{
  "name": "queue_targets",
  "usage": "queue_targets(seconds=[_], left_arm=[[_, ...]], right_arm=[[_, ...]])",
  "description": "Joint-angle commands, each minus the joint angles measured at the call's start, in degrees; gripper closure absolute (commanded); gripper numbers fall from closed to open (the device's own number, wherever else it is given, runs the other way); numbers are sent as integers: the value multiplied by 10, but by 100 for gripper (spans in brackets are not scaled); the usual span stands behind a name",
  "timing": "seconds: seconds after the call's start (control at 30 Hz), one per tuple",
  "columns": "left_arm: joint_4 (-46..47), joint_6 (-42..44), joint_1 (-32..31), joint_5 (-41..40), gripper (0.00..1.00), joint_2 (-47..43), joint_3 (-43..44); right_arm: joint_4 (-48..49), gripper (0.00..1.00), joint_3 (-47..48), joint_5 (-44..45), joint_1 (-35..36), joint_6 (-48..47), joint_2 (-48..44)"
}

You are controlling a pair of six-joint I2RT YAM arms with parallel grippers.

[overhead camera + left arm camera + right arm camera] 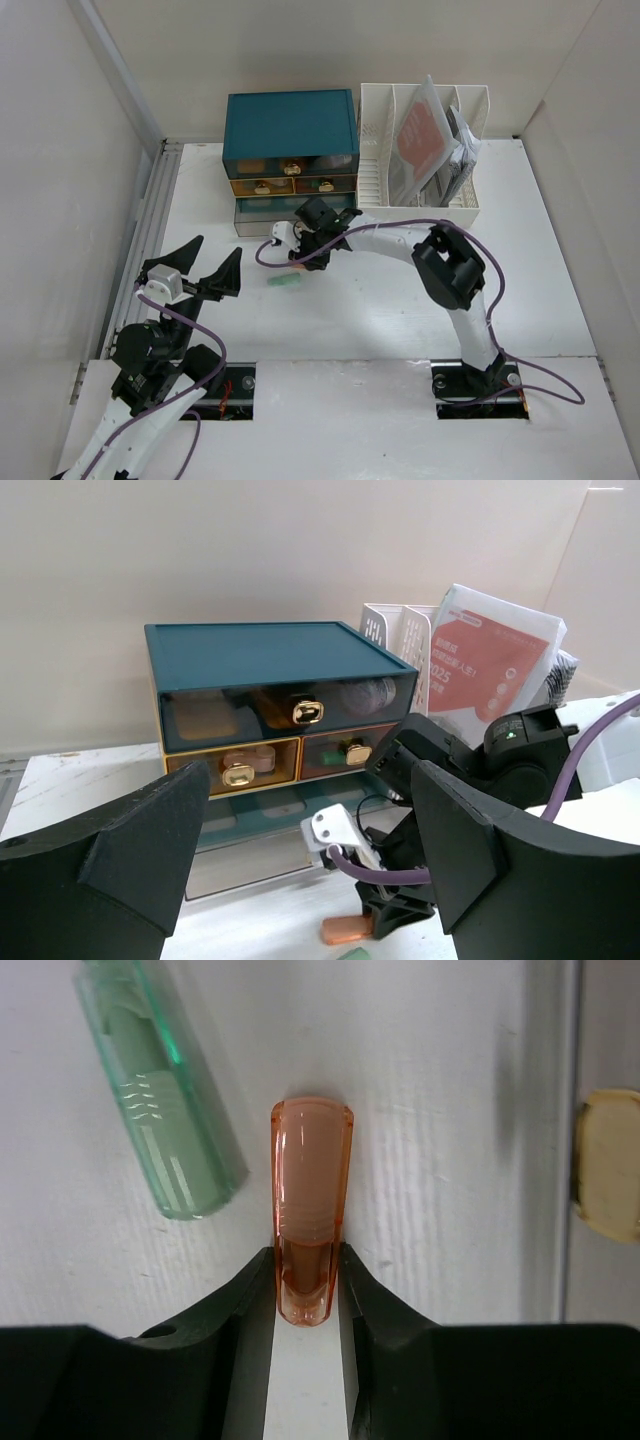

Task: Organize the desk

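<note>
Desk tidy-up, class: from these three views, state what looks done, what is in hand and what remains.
Done: papers stand in the file rack. In hand: the right pincer is closed on an orange piece on the desk. To do: a green piece lies loose beside it; the left pincer is open, holding nothing.

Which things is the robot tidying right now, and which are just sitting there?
Job: orange tube, pinched by the right gripper; green tube, loose beside it; the desk they lie on.
Just sitting: teal drawer box; white file rack with papers; left gripper, open, holding nothing.
</note>
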Motion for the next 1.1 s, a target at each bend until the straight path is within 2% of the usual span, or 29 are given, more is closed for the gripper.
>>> queue_targets(seconds=[0.0, 0.2, 0.33, 0.47, 0.7, 0.93, 1.07], left_arm=[[30, 8, 0, 6, 21, -23, 0], [30, 8, 0, 6, 21, -23, 0], [30, 8, 0, 6, 21, -23, 0], [30, 8, 0, 6, 21, -18, 0], [30, 8, 0, 6, 21, -18, 0], [30, 8, 0, 6, 21, -18, 0], [30, 8, 0, 6, 21, -13, 0]], right_arm=[[46, 77, -3, 79, 5, 2, -59], [107, 77, -24, 152, 5, -9, -125], [132, 77, -42, 168, 5, -19, -164], [156, 77, -47, 238, 5, -25, -188], [184, 77, -35, 357, 5, -48, -160], [189, 74, -19, 398, 5, -60, -123], [195, 65, -19, 403, -1, -60, -117]])
